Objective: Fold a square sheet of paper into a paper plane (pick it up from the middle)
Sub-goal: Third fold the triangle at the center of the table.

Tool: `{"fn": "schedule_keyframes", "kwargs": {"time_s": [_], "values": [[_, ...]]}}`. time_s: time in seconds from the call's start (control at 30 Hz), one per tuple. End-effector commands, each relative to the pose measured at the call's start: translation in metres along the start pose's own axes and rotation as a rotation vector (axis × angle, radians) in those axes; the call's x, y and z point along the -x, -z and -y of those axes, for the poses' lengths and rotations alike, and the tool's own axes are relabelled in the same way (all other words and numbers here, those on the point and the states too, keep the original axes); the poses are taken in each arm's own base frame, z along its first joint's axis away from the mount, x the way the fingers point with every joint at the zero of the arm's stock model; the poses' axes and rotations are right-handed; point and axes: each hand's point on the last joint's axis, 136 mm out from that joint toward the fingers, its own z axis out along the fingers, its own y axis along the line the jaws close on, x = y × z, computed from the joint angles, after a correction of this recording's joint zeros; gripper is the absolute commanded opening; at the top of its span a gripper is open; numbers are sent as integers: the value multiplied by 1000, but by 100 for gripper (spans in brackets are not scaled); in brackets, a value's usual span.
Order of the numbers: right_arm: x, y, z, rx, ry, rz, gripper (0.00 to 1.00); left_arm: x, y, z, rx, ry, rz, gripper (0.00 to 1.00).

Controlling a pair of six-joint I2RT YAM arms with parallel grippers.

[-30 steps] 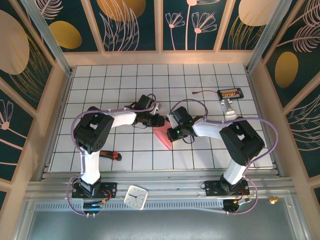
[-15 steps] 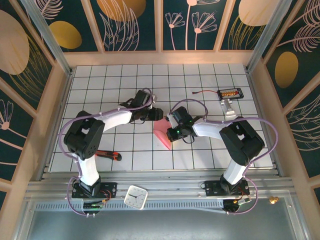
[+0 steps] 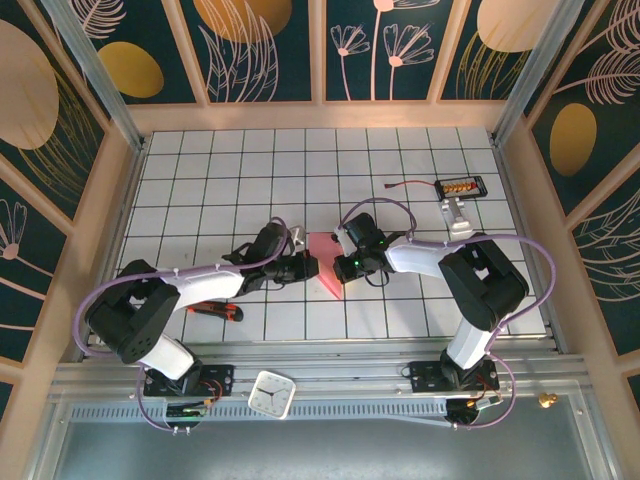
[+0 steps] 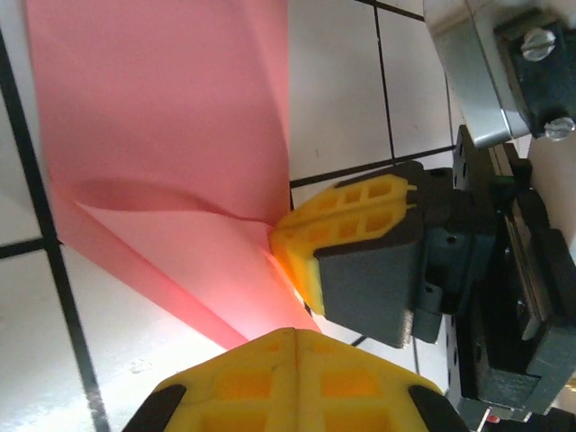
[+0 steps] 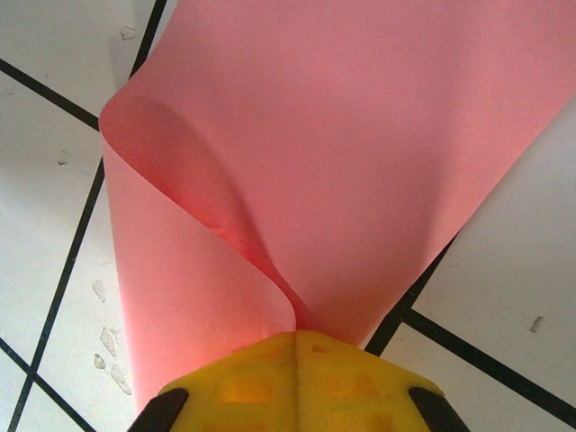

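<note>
The square sheet of paper [image 3: 324, 252] is salmon pink and lies folded over near the table's middle, between both grippers. My right gripper [image 3: 339, 267] is shut on its right side; in the right wrist view the paper [image 5: 360, 135] curls into the closed yellow tips [image 5: 297, 346]. My left gripper [image 3: 308, 267] comes in low from the left, shut, with its closed tips [image 4: 295, 346] empty above the sheet. The right gripper's yellow fingertip [image 4: 346, 225] pinches the sheet just beyond. The paper plane is not yet finished.
A red-handled black tool [image 3: 215, 310] lies by the left arm. A white square clock [image 3: 271, 393] sits on the front rail. A dark device [image 3: 462, 186] with a cable and a white stand [image 3: 458, 215] are at the back right. Wooden walls [image 3: 120, 200] bound the table.
My left arm swung toward the near side and stretched out low. Its gripper moved from the paper's far-left side to its left edge and closed there. The right arm stayed put.
</note>
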Motion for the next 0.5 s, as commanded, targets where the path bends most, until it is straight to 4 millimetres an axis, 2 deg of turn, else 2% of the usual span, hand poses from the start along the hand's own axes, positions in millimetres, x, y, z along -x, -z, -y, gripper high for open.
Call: {"fn": "schedule_keyframes", "kwargs": {"time_s": [0.0, 0.23, 0.37, 0.47], "values": [[-24, -12, 14, -37, -29, -82, 0, 12, -3, 29, -127, 47, 43, 0], [-25, -13, 15, -39, -29, -85, 0, 5, -16, 22, -114, 64, 7, 0], [-26, -13, 14, -34, -31, -90, 0, -8, -8, 13, -113, 22, 0, 0], [-26, -14, 15, -34, -34, -95, 0, -22, -2, 14, -154, -26, -24, 0]]}}
